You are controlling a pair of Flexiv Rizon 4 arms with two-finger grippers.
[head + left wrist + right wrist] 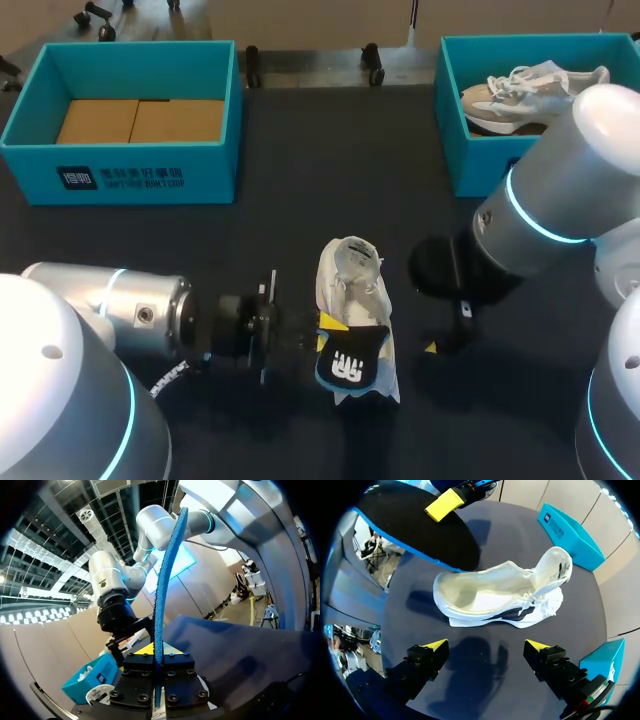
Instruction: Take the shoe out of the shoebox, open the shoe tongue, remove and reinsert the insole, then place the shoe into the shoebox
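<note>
A white shoe [355, 290] lies on the dark table, its tongue [552, 570] folded back and its inside bare. My left gripper [325, 335] is shut on the insole [352, 368], black on top with a blue edge, which hangs over the shoe's heel end. The left wrist view shows the insole [165, 580] edge-on, rising from between the fingers of that gripper [158, 652]. My right gripper [485, 647] stands open beside the shoe [500, 595] with nothing between its fingers. In the head view the right gripper [440, 345] is just right of the shoe.
A teal shoebox [120, 170] with cardboard in its bottom stands at the back left. Another teal box [460, 150] at the back right holds a second pale shoe [530, 90]. Bare dark table lies between the boxes.
</note>
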